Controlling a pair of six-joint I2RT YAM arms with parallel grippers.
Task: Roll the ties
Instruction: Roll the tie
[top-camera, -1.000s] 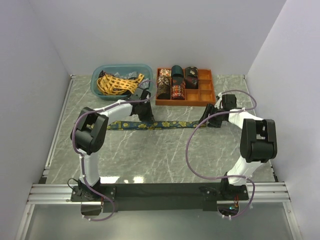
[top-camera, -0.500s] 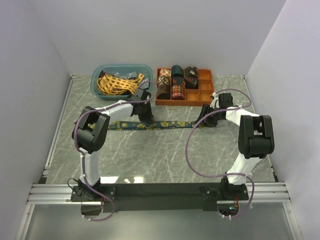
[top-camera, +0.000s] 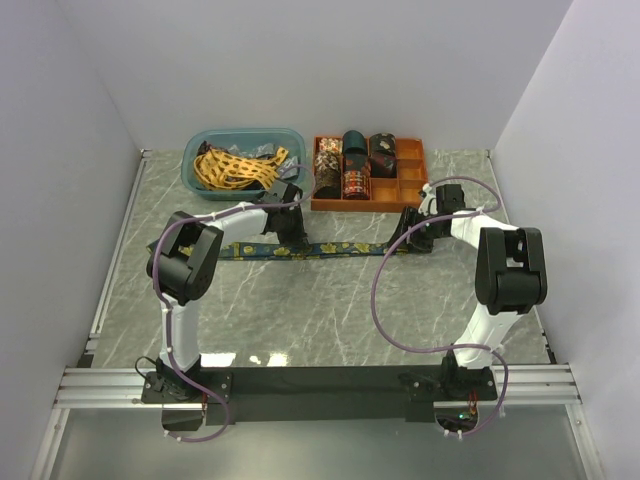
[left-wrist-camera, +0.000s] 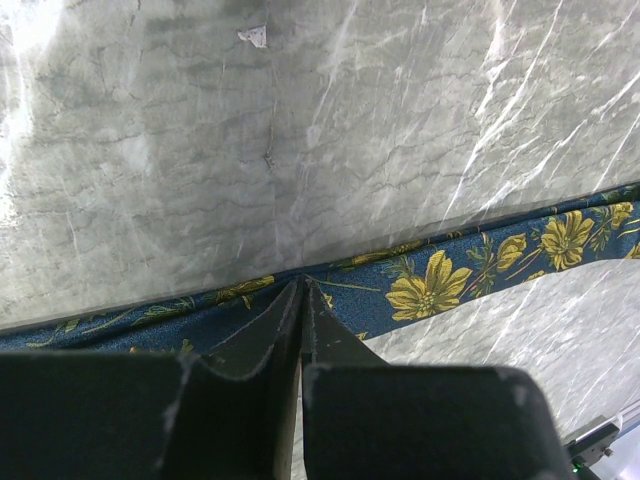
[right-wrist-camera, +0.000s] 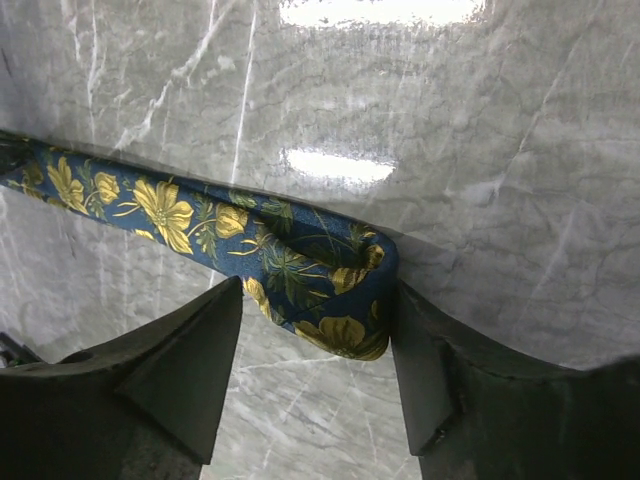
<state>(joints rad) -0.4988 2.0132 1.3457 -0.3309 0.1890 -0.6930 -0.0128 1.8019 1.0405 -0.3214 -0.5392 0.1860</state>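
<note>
A dark blue tie (top-camera: 335, 249) with yellow flowers lies stretched left to right across the marble table. My left gripper (top-camera: 289, 241) is shut, its tips (left-wrist-camera: 302, 285) resting on the tie (left-wrist-camera: 440, 285) near its far edge. I see no cloth between the fingers. My right gripper (top-camera: 406, 239) is open and straddles the tie's right end, which is folded back into a small loop (right-wrist-camera: 345, 295). The right finger (right-wrist-camera: 420, 350) touches the fold. The left finger (right-wrist-camera: 200, 350) stands just clear of the tie's near edge.
A blue bin (top-camera: 192, 158) at the back left holds a yellow latticed tie (top-camera: 230, 168) and darker ones. Beside it an orange compartment tray (top-camera: 412, 187) holds several rolled ties (top-camera: 354, 163). White walls close in on both sides. Purple cables loop by each arm.
My right arm has shifted a little to the left and back, bringing its gripper onto the tie's folded end. The left gripper has stayed shut on the same spot.
</note>
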